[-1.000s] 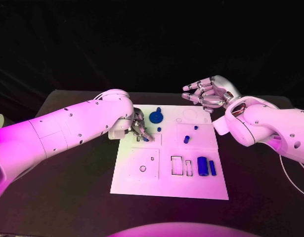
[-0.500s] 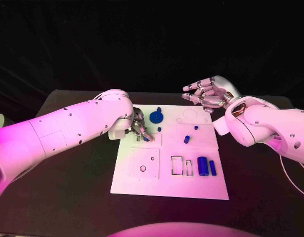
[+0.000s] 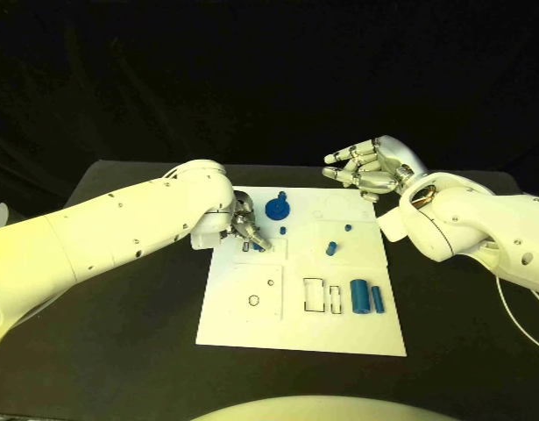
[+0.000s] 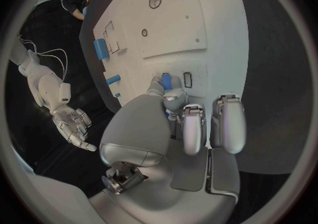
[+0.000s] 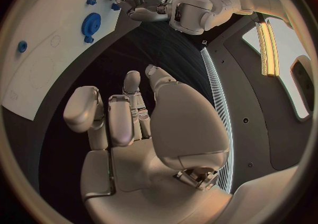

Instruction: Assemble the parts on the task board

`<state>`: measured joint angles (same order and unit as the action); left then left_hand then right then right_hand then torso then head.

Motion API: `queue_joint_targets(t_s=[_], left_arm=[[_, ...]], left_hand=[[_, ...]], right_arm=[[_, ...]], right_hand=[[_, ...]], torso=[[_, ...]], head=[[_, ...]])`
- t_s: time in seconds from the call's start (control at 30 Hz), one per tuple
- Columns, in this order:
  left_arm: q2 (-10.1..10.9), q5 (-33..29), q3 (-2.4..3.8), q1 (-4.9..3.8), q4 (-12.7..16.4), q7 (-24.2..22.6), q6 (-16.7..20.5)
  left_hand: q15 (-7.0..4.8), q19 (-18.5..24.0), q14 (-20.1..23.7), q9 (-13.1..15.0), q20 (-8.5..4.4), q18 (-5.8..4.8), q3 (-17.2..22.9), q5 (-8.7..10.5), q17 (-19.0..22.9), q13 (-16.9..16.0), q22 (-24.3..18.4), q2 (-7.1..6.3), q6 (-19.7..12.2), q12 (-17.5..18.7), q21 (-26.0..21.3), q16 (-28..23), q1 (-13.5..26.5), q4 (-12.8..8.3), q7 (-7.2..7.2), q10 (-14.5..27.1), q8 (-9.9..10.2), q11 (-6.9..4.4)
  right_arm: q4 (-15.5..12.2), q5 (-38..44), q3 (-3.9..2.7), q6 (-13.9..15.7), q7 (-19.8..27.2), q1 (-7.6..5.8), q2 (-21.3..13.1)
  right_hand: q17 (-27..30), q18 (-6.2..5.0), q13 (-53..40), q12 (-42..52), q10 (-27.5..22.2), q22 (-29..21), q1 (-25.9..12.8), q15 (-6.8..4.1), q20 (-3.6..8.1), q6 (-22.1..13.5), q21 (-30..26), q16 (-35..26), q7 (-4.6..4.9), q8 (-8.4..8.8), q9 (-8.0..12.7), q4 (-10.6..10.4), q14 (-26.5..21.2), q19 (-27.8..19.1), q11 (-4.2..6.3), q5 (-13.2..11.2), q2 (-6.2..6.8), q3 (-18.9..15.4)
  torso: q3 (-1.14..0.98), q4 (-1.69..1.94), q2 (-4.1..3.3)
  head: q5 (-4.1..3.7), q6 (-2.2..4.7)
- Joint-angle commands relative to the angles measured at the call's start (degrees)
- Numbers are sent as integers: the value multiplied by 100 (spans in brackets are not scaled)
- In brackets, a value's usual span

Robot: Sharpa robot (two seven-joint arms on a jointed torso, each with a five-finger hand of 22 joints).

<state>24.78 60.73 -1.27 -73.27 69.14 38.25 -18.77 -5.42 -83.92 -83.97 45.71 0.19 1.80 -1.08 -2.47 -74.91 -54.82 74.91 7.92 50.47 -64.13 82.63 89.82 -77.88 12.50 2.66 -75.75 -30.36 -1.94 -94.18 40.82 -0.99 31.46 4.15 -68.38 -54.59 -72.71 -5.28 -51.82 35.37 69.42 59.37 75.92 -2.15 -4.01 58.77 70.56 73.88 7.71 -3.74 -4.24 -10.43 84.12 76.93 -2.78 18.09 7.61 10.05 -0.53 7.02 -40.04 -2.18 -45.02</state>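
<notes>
1. One task board (image 3: pixel 297 324) lies mid-tabletop (image 3: pixel 117 298).
2. Left hand (image 3: pixel 245 230) pinches one blue part (image 4: pixel 166 81) at the board's ten o'clock.
3. Right hand (image 3: pixel 368 167), fingers curled, holds nothing at one o'clock.
4. Two blue cylinders (image 3: pixel 360 294) lie at four o'clock.

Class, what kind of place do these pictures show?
Probably a robotics lab or test bench: a black table against a dark backdrop, a white task board with blue parts, worked by two robot arms.

White arms (image 3: pixel 117 230) with silver fingers (image 4: pixel 193 131).
</notes>
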Motion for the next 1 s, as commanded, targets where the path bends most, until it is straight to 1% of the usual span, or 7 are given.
queue_joint_targets(t_s=[0.03, 0.2, 0.33, 0.4, 0.7, 0.8, 1.0], left_arm=[[30, 181, -24, 37, -19, 637, 175], [40, 181, -21, 35, 14, 631, 263], [50, 186, -20, 35, 37, 624, 347], [51, 201, -19, 35, 41, 623, 372], [20, 287, -17, 33, -1, 623, 446], [7, 296, -16, 32, -21, 624, 448], [-54, 301, -18, 30, -85, 633, 360]], left_hand=[[40, -313, -603, 1, 52, 10, 461, -23, -1509, -3, 945, 340, -3, -13, -27, 18, -410, -402, -18, 14, 4, 26], [42, -314, -603, 6, 59, 11, 580, -24, -1509, -38, 946, 304, 1, -42, -30, 18, -460, -453, -15, 22, 30, 28], [44, -317, -603, 14, 63, 10, 669, -23, -1509, -46, 951, 257, 5, -49, -26, 18, -481, -482, -14, 31, 45, 29], [44, -317, -603, 16, 64, 10, 688, -24, -1509, -49, 951, 249, 5, -52, -26, 18, -483, -486, -13, 32, 48, 29], [45, -320, -603, 30, 66, 9, 774, -24, -1509, -72, 956, 214, 26, -74, -23, 18, -464, -483, -12, 25, 51, 30], [44, -320, -603, 37, 67, 10, 805, -24, -1509, -80, 955, 209, 38, -83, -25, 18, -444, -469, -12, 18, 49, 30], [41, -322, -603, 57, 66, 9, 870, -23, -1509, -105, 958, 172, 66, -109, -24, 18, -409, -455, -21, -2, 39, 23]], right_arm=[[-3, 56, 1, -96, 6, 7, 4], [-3, 56, 2, -99, 6, 8, 4], [-3, 56, 2, -102, 6, 9, 4], [-2, 56, 3, -104, 6, 10, 5], [-5, 56, 3, -105, 3, 11, 7], [-6, 56, 4, -106, 2, 11, 7], [-10, 56, 4, -109, -3, 11, 6]], right_hand=[[-7, -80, 4, 12, -26, -1, -43, 29, -11, 19, -27, -11, -11, -25, -8, -1, 181, -10, 29, 25, -20, -47], [-7, -80, 4, 12, -26, -1, -43, 29, -11, 19, -27, -11, -11, -25, -8, -1, 181, -10, 29, 25, -20, -47], [-7, -80, 4, 12, -26, -1, -43, 29, -11, 19, -27, -11, -11, -25, -8, -1, 181, -10, 29, 25, -20, -47], [-7, -80, 4, 12, -26, -1, -43, 29, -11, 19, -27, -11, -11, -25, -8, -1, 181, -10, 29, 25, -20, -47], [-7, -80, 4, 12, -26, -1, -43, 29, -11, 19, -27, -11, -11, -25, -8, -1, 181, -10, 29, 25, -20, -47], [-7, -80, 4, 12, -26, -1, -43, 29, -11, 19, -27, -11, -11, -25, -8, -1, 181, -10, 29, 25, -20, -47], [-7, -80, 4, 12, -26, -1, -43, 29, -11, 19, -27, -11, -11, -25, -8, -1, 181, -10, 29, 25, -20, -47]], torso=[[0, 2, 1], [6, -1, -2], [5, -1, 0], [1, -1, 0], [2, -5, -7], [-1, -5, -7], [-1, 0, -4]], head=[[2, 3], [7, 12], [11, 20], [11, 21], [18, 25], [16, 24], [19, 20]])
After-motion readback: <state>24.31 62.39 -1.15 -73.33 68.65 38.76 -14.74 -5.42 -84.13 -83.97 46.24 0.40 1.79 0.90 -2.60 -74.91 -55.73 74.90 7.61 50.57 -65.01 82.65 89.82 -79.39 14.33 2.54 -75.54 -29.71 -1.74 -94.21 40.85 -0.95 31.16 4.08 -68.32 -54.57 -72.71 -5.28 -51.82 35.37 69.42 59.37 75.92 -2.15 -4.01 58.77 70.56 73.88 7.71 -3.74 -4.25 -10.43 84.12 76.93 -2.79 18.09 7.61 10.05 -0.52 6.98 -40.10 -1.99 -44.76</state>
